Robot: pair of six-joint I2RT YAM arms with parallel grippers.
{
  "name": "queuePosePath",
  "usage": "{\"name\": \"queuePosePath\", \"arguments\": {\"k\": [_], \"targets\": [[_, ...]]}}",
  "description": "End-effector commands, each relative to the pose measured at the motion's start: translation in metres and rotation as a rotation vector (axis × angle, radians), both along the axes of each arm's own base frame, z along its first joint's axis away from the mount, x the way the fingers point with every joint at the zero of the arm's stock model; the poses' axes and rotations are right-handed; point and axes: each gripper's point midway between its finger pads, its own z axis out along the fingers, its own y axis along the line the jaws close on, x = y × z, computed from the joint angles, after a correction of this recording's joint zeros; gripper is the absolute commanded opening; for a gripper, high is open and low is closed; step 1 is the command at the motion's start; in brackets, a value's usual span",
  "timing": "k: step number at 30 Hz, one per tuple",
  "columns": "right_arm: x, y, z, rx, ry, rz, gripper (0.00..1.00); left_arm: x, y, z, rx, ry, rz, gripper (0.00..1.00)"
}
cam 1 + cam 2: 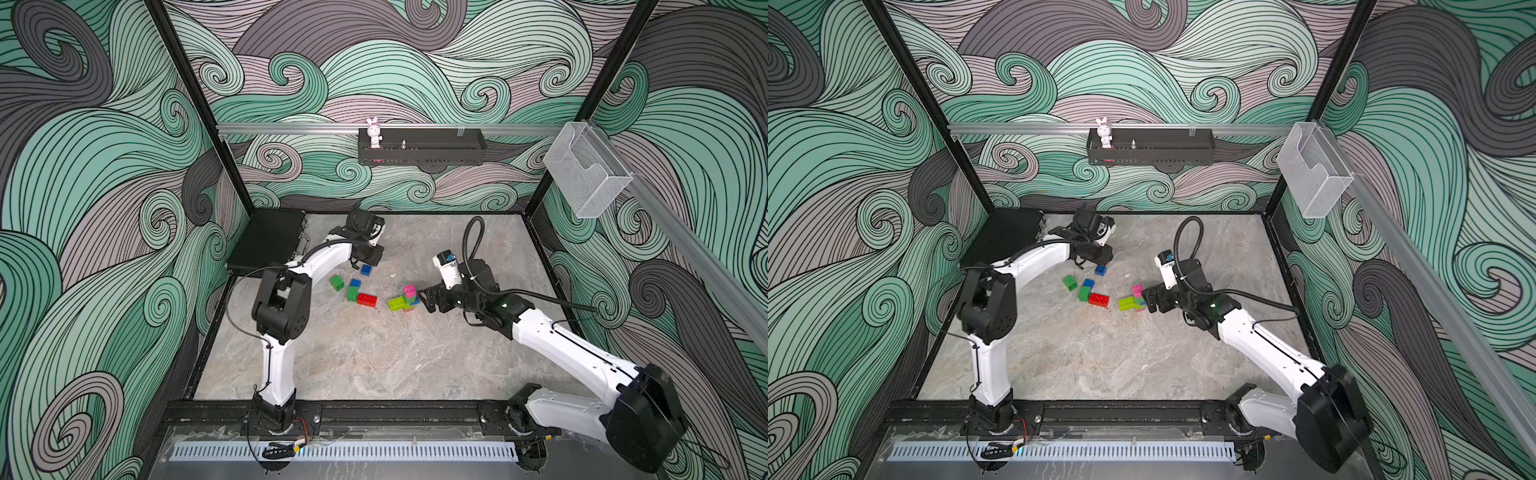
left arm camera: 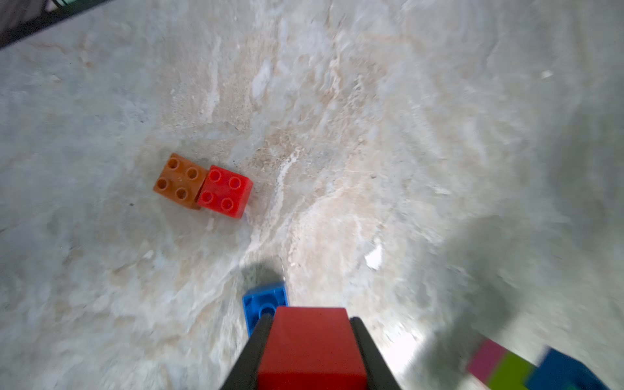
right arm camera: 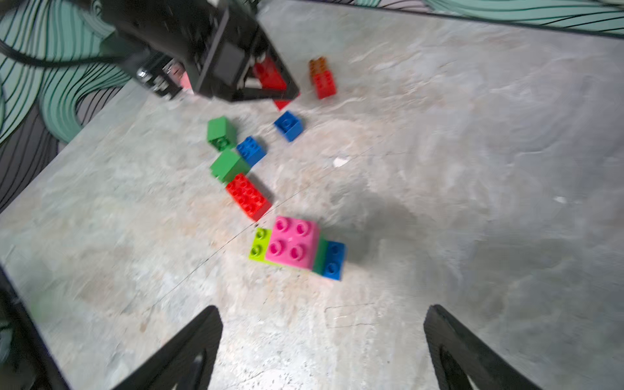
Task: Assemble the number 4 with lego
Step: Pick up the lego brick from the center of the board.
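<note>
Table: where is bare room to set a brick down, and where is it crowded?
Bare: the near half of the table, between the loose bricks and the front rail; also the far right corner, behind the right arm. Crowded: the middle strip from the far blue brick to the pink-topped stack.

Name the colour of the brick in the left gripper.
The brick is red; left wrist view shows it best.

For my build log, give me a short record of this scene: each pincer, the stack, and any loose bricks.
left pincer: shut on a red brick
right pincer: open, empty, stack just ahead
stack: pink on top; lime, green and blue lower down
also loose: long red brick; orange brick touching a small red brick
</note>
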Motion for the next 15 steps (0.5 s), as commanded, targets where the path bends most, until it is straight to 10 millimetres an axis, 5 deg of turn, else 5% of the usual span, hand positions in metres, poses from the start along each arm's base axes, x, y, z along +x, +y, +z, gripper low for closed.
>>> {"name": "queuePosePath", "arguments": {"k": [1, 8, 15], "targets": [[-0.004, 0.023, -0.003, 0.003, -0.060, 0.073, 0.95, -0.016, -0.001, 0.037, -0.159, -0.073, 0.053, 0.00], [0.019, 0.027, -0.026, -0.015, -0.085, -0.034, 0.81, -0.077, 0.009, 0.044, -0.229, 0.007, 0.085, 0.00], [0.032, 0.034, -0.036, -0.016, -0.154, -0.043, 0.68, -0.106, 0.011, 0.035, -0.255, 0.134, 0.091, 0.00]]}}
